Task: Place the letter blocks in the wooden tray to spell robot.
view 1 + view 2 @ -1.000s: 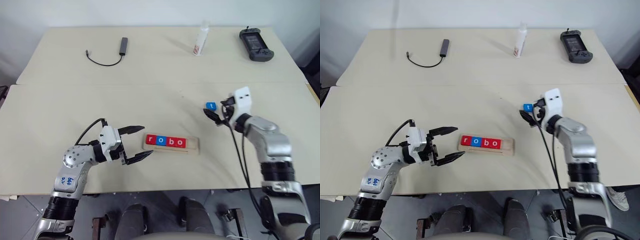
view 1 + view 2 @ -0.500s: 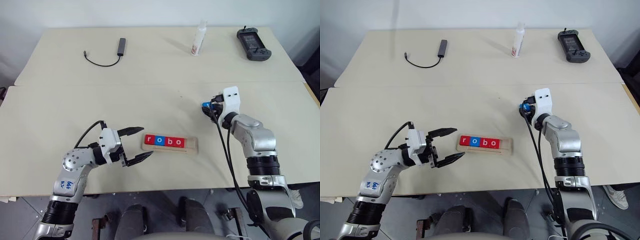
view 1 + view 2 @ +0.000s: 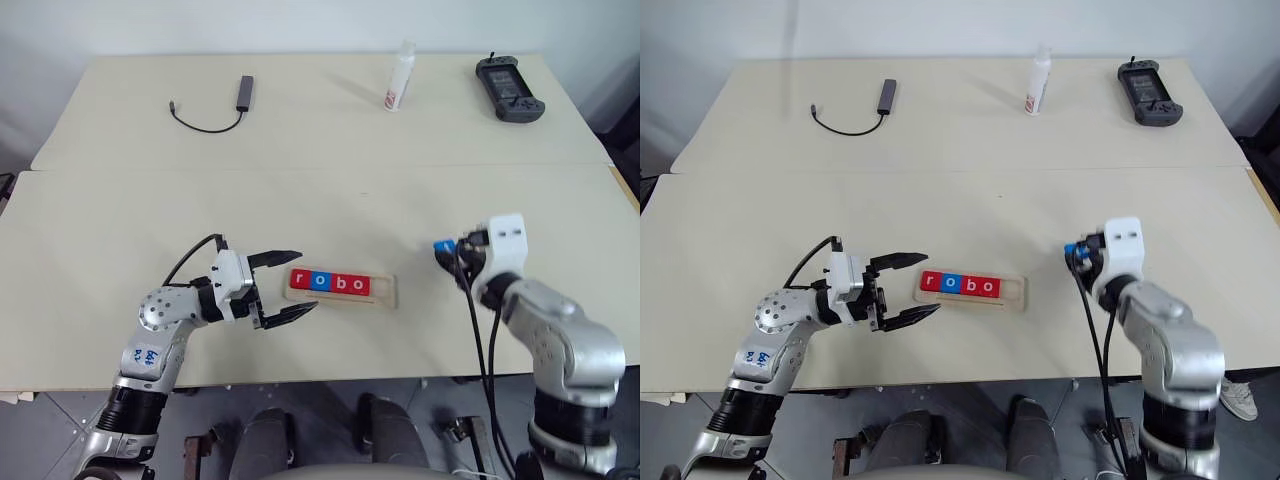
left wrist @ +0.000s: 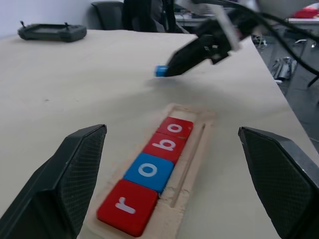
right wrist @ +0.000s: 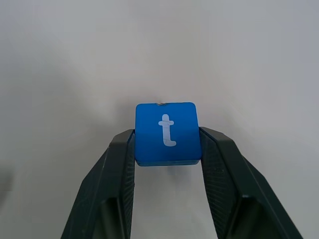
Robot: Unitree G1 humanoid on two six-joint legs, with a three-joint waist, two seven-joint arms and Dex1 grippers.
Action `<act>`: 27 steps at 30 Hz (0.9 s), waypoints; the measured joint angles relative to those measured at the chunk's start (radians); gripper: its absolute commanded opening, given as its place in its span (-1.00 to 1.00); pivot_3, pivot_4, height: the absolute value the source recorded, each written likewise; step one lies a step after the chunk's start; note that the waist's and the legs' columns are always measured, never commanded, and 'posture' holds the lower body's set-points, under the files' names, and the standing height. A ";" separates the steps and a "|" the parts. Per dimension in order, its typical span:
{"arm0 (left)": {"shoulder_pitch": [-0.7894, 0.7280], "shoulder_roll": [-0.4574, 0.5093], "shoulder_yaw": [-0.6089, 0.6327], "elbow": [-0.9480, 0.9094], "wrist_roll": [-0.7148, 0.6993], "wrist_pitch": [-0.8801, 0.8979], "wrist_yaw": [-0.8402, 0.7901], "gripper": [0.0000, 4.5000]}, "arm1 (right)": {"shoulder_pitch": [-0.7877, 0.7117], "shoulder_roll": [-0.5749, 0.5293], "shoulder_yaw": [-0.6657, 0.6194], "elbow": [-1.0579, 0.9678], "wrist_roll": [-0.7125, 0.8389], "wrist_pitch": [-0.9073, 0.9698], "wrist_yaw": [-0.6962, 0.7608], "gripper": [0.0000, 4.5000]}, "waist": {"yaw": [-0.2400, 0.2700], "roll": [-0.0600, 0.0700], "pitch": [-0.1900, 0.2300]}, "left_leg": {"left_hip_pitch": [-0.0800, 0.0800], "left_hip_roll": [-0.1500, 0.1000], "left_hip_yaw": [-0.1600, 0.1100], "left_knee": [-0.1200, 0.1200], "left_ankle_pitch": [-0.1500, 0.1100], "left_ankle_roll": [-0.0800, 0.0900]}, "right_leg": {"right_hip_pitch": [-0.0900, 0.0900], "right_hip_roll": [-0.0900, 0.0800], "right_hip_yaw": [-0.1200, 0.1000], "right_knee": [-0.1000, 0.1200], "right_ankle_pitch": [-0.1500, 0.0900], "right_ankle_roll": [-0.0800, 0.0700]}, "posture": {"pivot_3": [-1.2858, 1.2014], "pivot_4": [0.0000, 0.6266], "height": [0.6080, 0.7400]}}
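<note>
Beige table (image 3: 320,200); blue white-lettered t block (image 5: 167,132).

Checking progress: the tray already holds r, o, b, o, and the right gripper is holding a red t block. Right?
Not quite: the t block pinched in the right gripper is blue, not red, as the right wrist view shows. The wooden tray does hold r, o, b, o.

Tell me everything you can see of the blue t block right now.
The small blue square t block is a flat, smooth tile with rounded corners and a white lowercase t on its face. The right gripper is shut on it, one black finger on each side. It sits clear of the pale table, to the right of the wooden tray.
</note>
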 measured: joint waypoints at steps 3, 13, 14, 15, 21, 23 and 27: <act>-0.002 0.000 -0.005 0.001 -0.003 0.009 -0.023 1.00 | 0.069 0.052 -0.004 -0.085 -0.009 0.016 -0.059 -0.34 | 0.000 0.000 0.000 | 0.001 0.000 0.000 0.000 0.000 0.000 | 0.000 0.000 0.000 0.000 0.000 0.000 | 0.03 -0.52 1.00; 0.003 0.009 0.003 0.000 -0.004 0.019 -0.034 1.00 | 0.056 -0.102 -0.003 -0.080 0.084 0.015 0.080 0.99 | 0.003 0.000 0.000 | 0.000 -0.001 -0.001 0.001 -0.001 0.002 | 0.001 0.000 0.001 -0.001 0.000 0.000 | 0.03 -0.52 1.00; 0.007 0.011 0.006 -0.001 -0.004 0.019 -0.033 1.00 | 0.042 -0.182 -0.006 -0.044 0.092 0.002 0.136 0.99 | 0.003 0.000 0.000 | 0.000 -0.001 -0.001 0.001 -0.001 0.002 | 0.001 0.000 0.001 -0.001 0.000 0.000 | 0.03 -0.52 1.00; 0.012 0.012 0.009 -0.002 -0.004 0.018 -0.030 1.00 | 0.028 -0.252 -0.005 0.005 0.096 -0.029 0.198 0.99 | 0.003 0.000 0.000 | 0.000 0.000 -0.001 0.001 -0.001 0.002 | 0.001 0.000 0.001 -0.001 0.000 0.000 | 0.03 -0.52 1.00; 0.024 0.012 0.010 -0.007 -0.003 0.017 -0.018 1.00 | -0.037 -0.483 0.090 0.276 0.092 -0.350 0.571 0.99 | 0.001 0.000 0.000 | 0.001 0.000 -0.001 0.000 -0.001 0.002 | 0.001 0.001 0.001 -0.001 0.000 0.000 | 0.03 -0.52 1.00; 0.027 0.017 0.012 -0.010 -0.003 0.017 -0.016 1.00 | -0.066 -0.569 0.192 0.386 0.049 -0.539 0.751 0.99 | 0.000 0.000 0.000 | 0.001 0.000 0.000 0.001 -0.001 0.002 | 0.001 0.001 0.002 -0.002 0.000 0.001 | 0.03 -0.52 1.00; 0.036 0.034 0.024 -0.029 -0.003 0.018 -0.016 1.00 | -0.216 -0.629 0.363 0.669 -0.089 -0.882 1.004 0.99 | -0.001 -0.001 0.000 | 0.002 0.000 0.001 0.001 -0.001 0.002 | 0.002 0.001 0.002 -0.002 0.001 0.001 | 0.03 -0.52 1.00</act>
